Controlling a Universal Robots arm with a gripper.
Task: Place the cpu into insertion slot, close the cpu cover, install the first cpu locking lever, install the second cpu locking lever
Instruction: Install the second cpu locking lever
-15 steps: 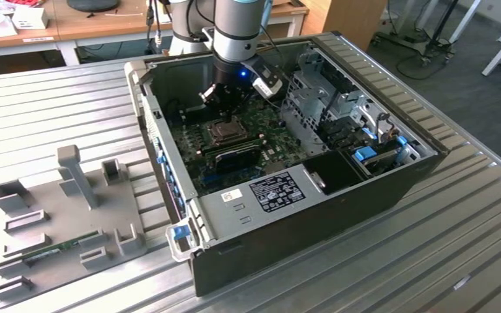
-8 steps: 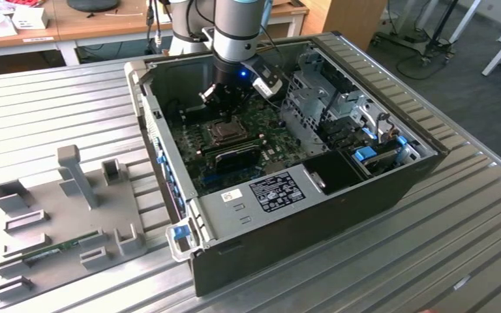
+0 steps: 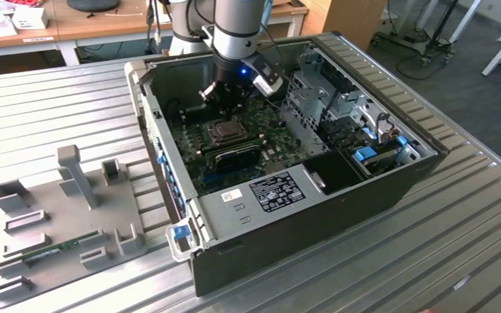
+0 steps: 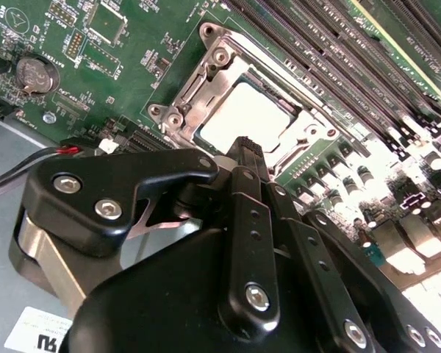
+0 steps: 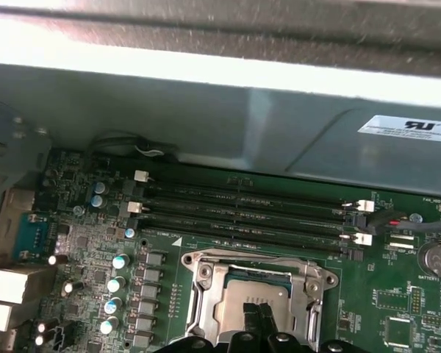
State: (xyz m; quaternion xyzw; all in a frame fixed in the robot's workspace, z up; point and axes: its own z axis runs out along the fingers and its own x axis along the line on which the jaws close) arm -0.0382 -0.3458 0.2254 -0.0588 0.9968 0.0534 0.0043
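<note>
An open computer case (image 3: 320,215) lies on a metal table with the green motherboard (image 3: 259,124) facing up. The insertion slot (image 3: 227,131) sits mid-board. In both wrist views the cpu (image 4: 239,118) (image 5: 239,298) lies flat in the slot, its silvery top showing. The cpu cover (image 4: 206,73) (image 5: 206,283) rests down around it as a metal frame. My gripper (image 3: 224,109) (image 4: 248,145) (image 5: 257,318) hangs just above the slot, fingers shut together with nothing between them, the tips over the cpu's edge. I cannot tell how the locking levers stand.
Long black memory slots (image 5: 242,209) run beside the socket, near the case wall (image 5: 206,118). A drive cage (image 3: 329,104) and cables fill the case on the exterior view's right. A grey fixture tray (image 3: 59,222) holding a memory stick (image 3: 55,251) lies at the exterior view's left.
</note>
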